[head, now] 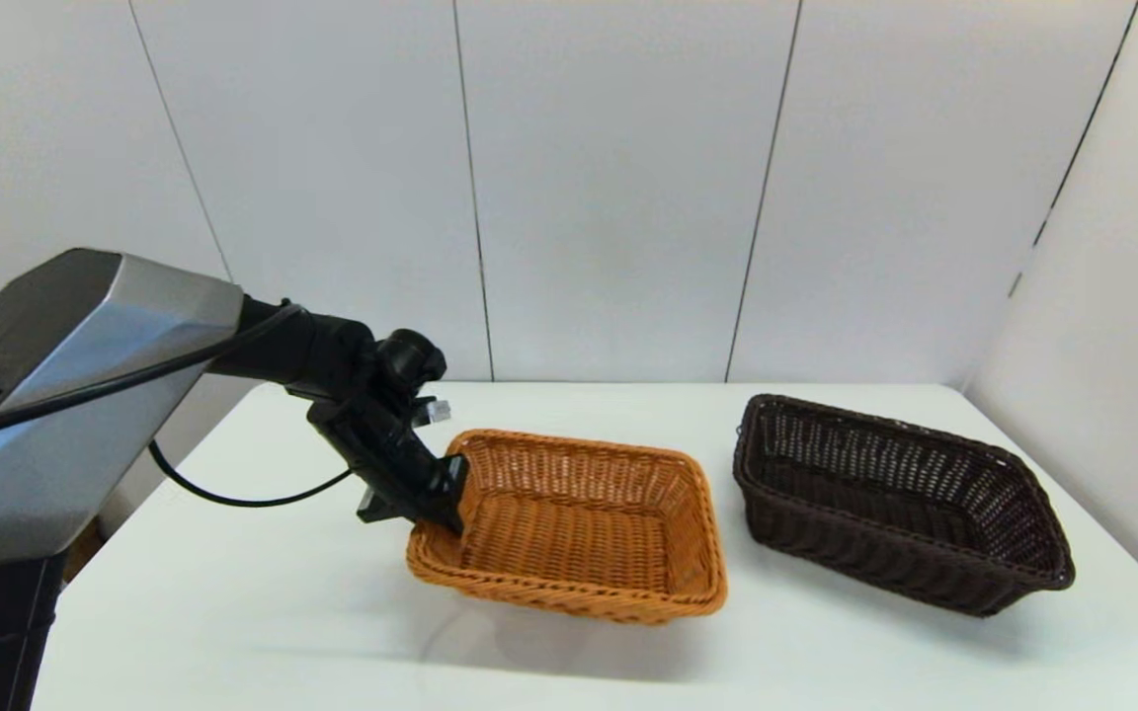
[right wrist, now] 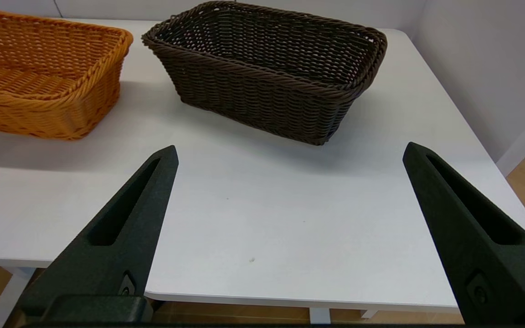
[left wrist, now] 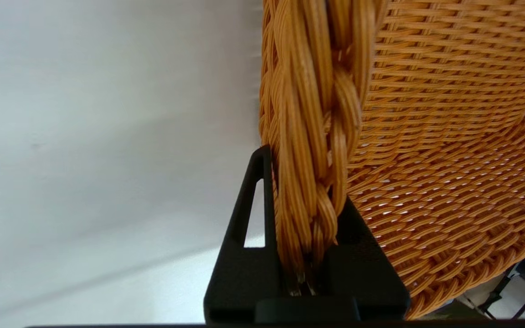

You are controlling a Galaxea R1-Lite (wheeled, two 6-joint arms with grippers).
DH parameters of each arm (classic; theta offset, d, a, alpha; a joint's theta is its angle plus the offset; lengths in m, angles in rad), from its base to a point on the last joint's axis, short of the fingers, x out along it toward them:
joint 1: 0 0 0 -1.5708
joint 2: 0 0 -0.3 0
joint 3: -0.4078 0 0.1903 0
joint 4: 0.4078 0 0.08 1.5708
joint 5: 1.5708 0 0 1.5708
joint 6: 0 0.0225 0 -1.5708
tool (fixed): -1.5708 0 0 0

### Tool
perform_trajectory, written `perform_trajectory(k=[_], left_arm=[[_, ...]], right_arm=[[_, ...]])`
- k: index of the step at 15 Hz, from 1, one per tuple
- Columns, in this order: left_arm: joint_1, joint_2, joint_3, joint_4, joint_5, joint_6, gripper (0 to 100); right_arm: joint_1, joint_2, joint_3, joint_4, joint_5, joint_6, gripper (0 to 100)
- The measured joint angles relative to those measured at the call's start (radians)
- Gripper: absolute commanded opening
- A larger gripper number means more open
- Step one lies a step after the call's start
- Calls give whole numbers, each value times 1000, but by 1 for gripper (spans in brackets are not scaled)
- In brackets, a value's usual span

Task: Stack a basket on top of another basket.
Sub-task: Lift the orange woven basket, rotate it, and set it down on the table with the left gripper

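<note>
The orange-tan basket (head: 579, 523) sits left of centre on the table, its left end tilted up a little over a shadow. My left gripper (head: 446, 494) is shut on the braided rim of that short left side; in the left wrist view the rim (left wrist: 317, 136) runs between the two black fingers of the gripper (left wrist: 306, 182). The dark brown basket (head: 895, 504) rests on the table to the right, a gap away from the orange one. My right gripper (right wrist: 290, 152) hangs open near the table's front edge, facing the dark brown basket (right wrist: 267, 77), with nothing in it. The orange basket (right wrist: 39, 77) also shows there.
The white table (head: 233, 612) has bare surface in front of both baskets and to the left. White wall panels close the back and right sides. The left arm's cable (head: 233, 494) loops down over the table's left edge.
</note>
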Motion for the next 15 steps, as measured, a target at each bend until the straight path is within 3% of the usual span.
perform_trajectory(k=[10,15], left_arm=[[8,-67,1,24,-2,2,100],[115,-273,79,46,-3,12,100]], right_arm=[[0,0,0,0,1,-1,100],[0,0,-1,0,1,-1,100]])
